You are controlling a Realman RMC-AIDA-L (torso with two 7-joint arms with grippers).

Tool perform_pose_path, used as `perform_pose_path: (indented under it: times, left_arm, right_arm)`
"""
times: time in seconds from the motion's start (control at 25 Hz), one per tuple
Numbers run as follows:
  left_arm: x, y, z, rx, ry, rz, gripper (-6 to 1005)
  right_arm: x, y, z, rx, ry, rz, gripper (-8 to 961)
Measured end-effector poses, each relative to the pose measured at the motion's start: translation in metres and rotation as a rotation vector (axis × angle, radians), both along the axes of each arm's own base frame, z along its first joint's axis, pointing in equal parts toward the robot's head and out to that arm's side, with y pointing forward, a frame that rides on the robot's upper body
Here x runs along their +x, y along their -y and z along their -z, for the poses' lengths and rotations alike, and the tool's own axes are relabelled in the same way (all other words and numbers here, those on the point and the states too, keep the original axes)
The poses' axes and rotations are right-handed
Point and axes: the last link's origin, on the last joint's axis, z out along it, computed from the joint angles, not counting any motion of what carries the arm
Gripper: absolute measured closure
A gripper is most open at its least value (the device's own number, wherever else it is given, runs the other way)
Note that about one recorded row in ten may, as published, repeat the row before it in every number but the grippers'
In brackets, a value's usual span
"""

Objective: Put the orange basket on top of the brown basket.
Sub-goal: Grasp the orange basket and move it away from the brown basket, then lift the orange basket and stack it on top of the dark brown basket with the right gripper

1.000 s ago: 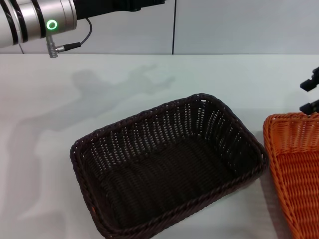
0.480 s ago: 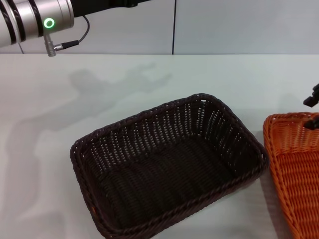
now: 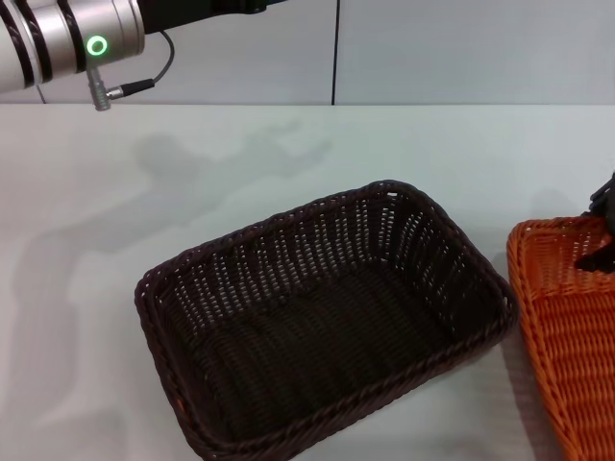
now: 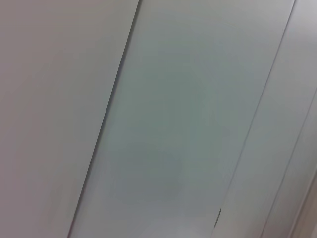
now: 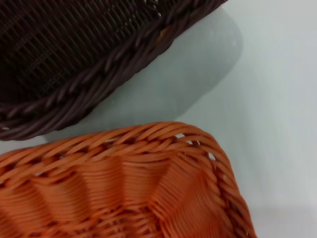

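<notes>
The orange basket [image 3: 567,327] was cut off by the right and lower edges of the head view, so only its left part was seen. The near rim of the brown basket [image 3: 322,322] was cut by the lower edge. Of the right gripper [image 3: 601,230] only a dark piece was shown at the right edge; its fingers could not be judged. The left arm [image 3: 67,38] was cut at the top-left corner.

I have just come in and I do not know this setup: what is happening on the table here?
The right gripper is low at the far rim of the orange basket, which sits on the table beside the brown basket, a gap between them. Nothing is stacked yet. The left arm is raised at the far left, away from both baskets.
</notes>
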Motion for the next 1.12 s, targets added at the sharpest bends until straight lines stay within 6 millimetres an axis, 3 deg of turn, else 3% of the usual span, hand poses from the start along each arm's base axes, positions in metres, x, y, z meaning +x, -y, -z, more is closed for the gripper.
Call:
perform_pose_path:
  times: [0.12, 0.48, 0.64, 0.68, 0.72, 0.76, 0.8, 1.12]
  left_arm:
    - [-0.001, 0.0, 0.001, -0.003, 0.001, -0.003, 259]
    - [-0.002, 0.001, 0.001, -0.005, 0.008, -0.007, 258]
    - [-0.004, 0.002, 0.001, -0.005, 0.012, -0.011, 259]
    - [-0.004, 0.002, 0.001, -0.005, 0.012, -0.011, 259]
    - [-0.013, 0.005, 0.002, -0.008, 0.015, -0.033, 259]
    - [-0.013, 0.005, 0.002, -0.008, 0.015, -0.033, 259]
    - [-0.016, 0.005, 0.001, -0.005, 0.02, -0.038, 259]
    - [-0.02, 0.006, -0.001, 0.005, 0.027, -0.047, 259]
  right_arm:
    - [0.0, 0.0, 0.003, 0.008, -0.054, -0.01, 380]
    - [0.011, 0.015, -0.007, -0.036, -0.086, 0.053, 584]
    - [0.024, 0.03, -0.039, -0.069, -0.074, 0.172, 701]
    - [0.024, 0.03, -0.039, -0.069, -0.074, 0.172, 733]
    - [0.031, 0.034, -0.055, -0.046, -0.068, 0.225, 764]
    - [0.031, 0.034, -0.055, -0.046, -0.068, 0.225, 772]
    - [0.038, 0.039, -0.071, -0.023, -0.069, 0.273, 781]
    - [0.058, 0.056, -0.119, 0.121, -0.184, 0.387, 823]
